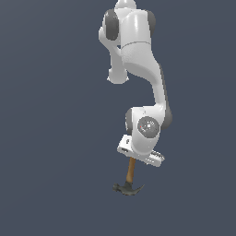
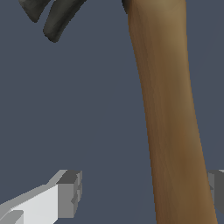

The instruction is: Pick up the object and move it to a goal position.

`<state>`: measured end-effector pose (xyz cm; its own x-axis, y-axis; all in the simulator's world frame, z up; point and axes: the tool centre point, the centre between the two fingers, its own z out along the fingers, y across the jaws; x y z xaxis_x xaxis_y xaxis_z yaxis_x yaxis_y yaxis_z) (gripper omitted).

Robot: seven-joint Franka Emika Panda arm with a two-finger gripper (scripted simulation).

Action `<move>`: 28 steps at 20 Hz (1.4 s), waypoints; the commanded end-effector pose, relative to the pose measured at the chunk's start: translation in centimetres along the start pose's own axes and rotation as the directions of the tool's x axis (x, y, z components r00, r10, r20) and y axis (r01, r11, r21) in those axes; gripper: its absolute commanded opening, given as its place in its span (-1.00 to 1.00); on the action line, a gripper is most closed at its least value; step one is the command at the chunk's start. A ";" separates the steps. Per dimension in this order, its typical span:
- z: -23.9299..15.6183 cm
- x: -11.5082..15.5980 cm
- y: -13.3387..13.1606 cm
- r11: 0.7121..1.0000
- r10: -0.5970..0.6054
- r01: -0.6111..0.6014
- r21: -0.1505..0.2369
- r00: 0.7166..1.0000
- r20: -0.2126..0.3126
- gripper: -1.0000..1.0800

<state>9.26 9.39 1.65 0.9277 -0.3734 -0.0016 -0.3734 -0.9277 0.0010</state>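
Observation:
The object is a small claw hammer lying on the flat dark floor. In the exterior view its orange-brown handle [image 1: 131, 170] runs up under the white hand, and its dark grey claw head [image 1: 128, 188] lies crosswise at the handle's lower end. My gripper [image 1: 137, 158] sits directly over the handle's upper part. The wrist view shows the handle [image 2: 175, 131] between the two fingers: one grey fingertip [image 2: 70, 194] stands well apart from it, while the other fingertip [image 2: 217, 192] is right at the handle's edge. The dark claw head [image 2: 54, 17] shows at the frame's corner. The gripper is open around the handle.
The white arm [image 1: 138, 50] reaches down from the top of the exterior view. Plain dark blue-grey floor [image 1: 55, 138] surrounds the hammer on every side; no other object or goal marker shows.

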 end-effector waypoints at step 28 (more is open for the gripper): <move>-1.6 -2.1 1.8 1.000 0.002 -0.002 -0.001 1.000 -0.001 -1.00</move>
<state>6.95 8.63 2.72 0.9268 -0.3756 -0.0045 -0.3756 -0.9268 0.0043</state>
